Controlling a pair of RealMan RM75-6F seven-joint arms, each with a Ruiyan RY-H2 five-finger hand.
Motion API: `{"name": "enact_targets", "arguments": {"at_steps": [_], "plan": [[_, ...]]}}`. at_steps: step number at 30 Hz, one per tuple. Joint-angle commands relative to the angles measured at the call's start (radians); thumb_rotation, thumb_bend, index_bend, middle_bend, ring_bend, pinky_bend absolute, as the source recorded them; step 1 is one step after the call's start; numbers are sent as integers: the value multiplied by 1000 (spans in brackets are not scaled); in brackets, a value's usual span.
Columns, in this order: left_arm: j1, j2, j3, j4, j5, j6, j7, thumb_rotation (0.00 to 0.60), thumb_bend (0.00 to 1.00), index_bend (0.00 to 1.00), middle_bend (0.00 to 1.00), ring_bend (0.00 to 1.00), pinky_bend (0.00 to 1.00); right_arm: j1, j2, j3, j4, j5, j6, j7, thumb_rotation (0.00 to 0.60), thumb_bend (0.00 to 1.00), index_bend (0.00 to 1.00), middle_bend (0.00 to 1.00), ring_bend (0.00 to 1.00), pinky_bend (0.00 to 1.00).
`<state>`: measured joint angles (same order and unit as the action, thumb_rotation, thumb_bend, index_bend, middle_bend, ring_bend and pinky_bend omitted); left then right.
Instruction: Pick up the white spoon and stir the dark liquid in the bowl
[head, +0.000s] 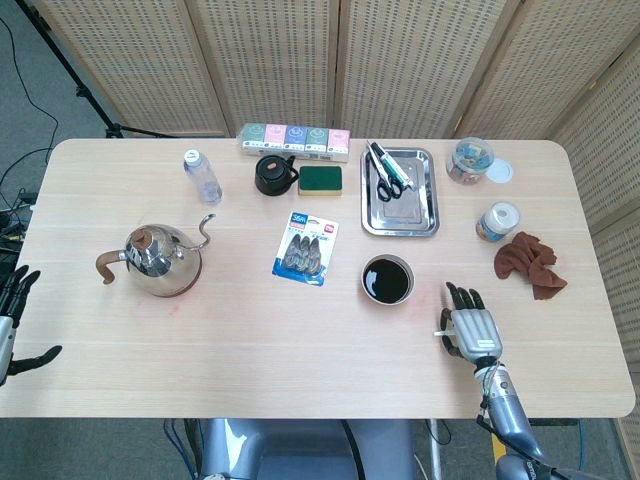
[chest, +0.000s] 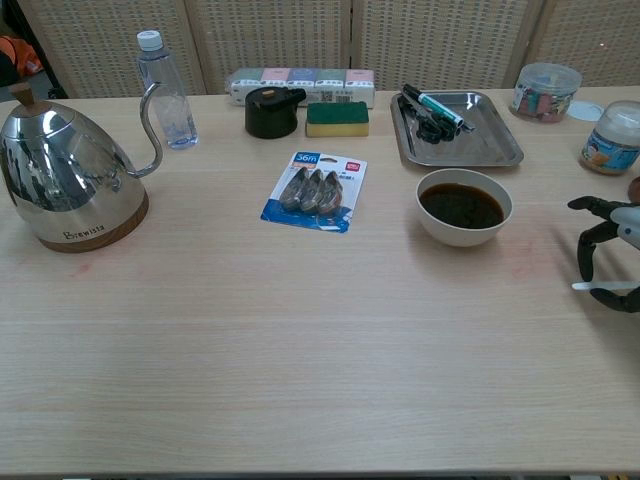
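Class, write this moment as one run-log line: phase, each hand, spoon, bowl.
phase: grasping spoon | right hand: pinching white spoon | left hand: idle at table edge | bowl: dark liquid, unstirred

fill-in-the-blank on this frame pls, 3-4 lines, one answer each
1. The bowl holds a ____ liquid.
2. The scissors lie in the metal ____.
3. The green sponge sits right beside the black ____.
4. The white spoon is at the ____ hand.

Missing words: dark; tray; pot; right
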<state>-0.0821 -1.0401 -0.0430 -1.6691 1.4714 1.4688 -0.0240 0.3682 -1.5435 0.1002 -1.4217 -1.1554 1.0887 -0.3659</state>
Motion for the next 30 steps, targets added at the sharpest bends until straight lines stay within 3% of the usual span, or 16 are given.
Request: {"name": "enact_targets", "arguments": {"at_steps": [1, 15, 23, 30], "plan": [[0, 1, 0, 0, 1, 1, -1, 600, 0, 0, 0, 0, 0, -16, 41, 1, -48, -54, 45, 58, 600, 424, 529, 0, 0, 17], [0, 4, 5, -7, 7, -1, -5, 600, 0, 0, 0, 0, 0, -1, 222, 74, -306, -202, 105, 338, 600, 433, 529, 0, 0, 17], [0, 5, 5, -7, 9, -1, -7, 600, 0, 0, 0, 0, 0, 67, 241, 153, -397, -149, 53, 383, 600, 438, 529, 0, 0, 17], [-1, 5, 4, -5, 3, -5, -6, 600, 0, 0, 0, 0, 0, 154, 173, 215, -381, -7, -25, 377, 600, 440, 529, 0, 0, 17]]}}
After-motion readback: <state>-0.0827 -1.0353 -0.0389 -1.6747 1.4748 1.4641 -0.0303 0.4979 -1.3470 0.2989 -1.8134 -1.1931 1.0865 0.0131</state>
